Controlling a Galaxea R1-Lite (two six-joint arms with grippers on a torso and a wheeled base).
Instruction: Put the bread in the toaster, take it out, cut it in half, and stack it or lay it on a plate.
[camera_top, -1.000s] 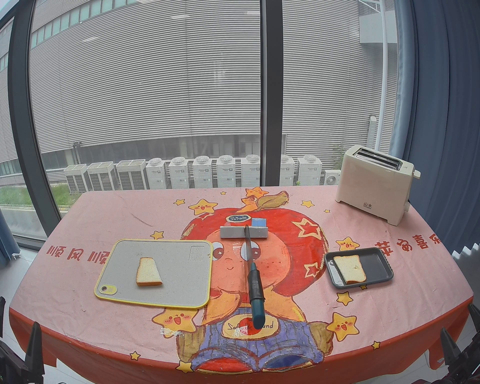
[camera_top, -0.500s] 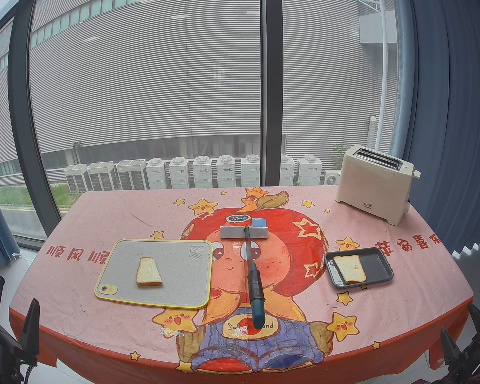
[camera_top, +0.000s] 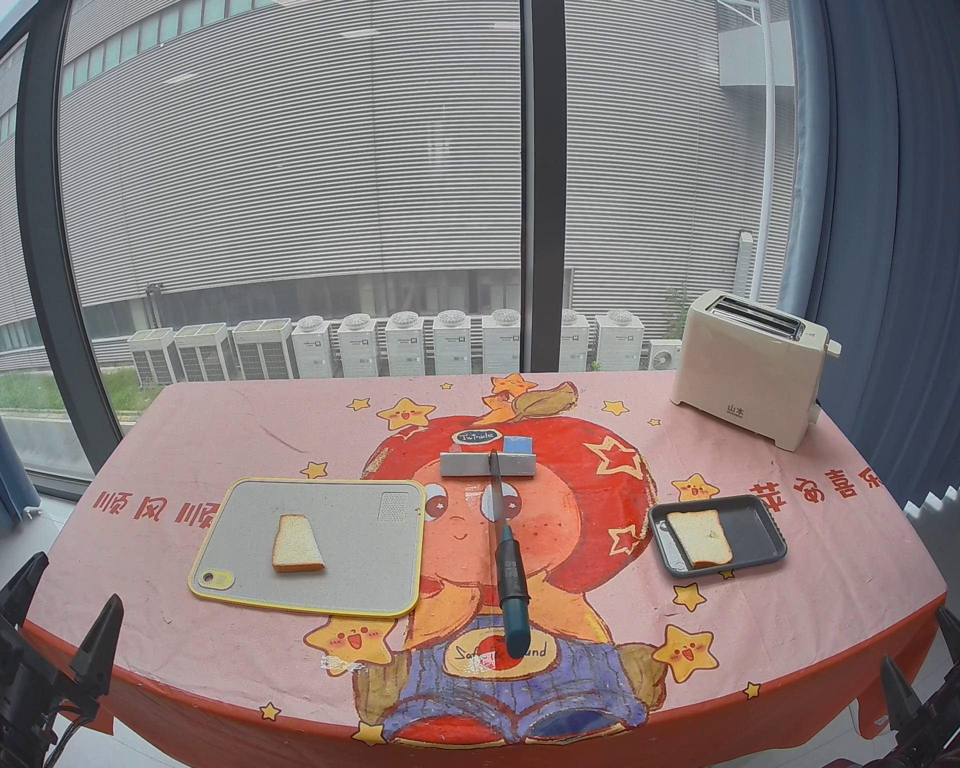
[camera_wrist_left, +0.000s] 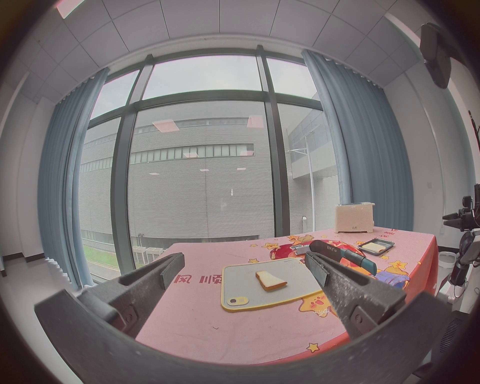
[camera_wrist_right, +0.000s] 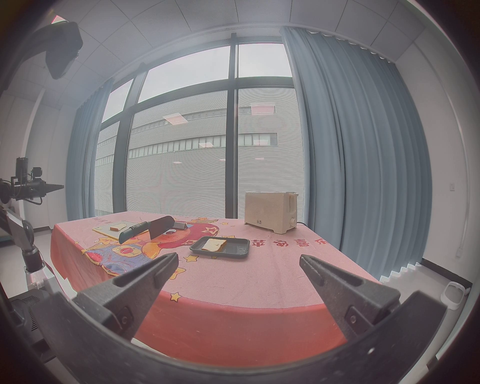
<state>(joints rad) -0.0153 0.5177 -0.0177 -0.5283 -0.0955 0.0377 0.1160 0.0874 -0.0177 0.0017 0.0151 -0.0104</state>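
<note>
One slice of bread (camera_top: 297, 545) lies on the grey cutting board (camera_top: 360, 560) at the table's left. Another slice (camera_top: 700, 537) lies in the dark plate (camera_top: 765, 530) at the right. The cream toaster (camera_top: 750, 365) stands at the back right with its slots bare. A blue-handled knife (camera_top: 510, 570) lies in the middle, its blade on a grey rest (camera_top: 487, 464). My left gripper (camera_top: 65, 610) (camera_wrist_left: 243, 260) is open off the table's front left corner. My right gripper (camera_top: 915, 670) (camera_wrist_right: 238, 260) is open just off the front right corner. Neither holds anything.
A pink cartoon cloth covers the table (camera_top: 250, 430). A large window with a dark centre post (camera_top: 545, 180) stands behind it, and blue curtains (camera_top: 880, 220) hang close beside the toaster. Bare cloth lies between the board, the knife and the plate.
My left gripper has moved level at the lower left corner, so both fingertips now show beside the table's front edge. The right gripper and the table's things are unchanged.
</note>
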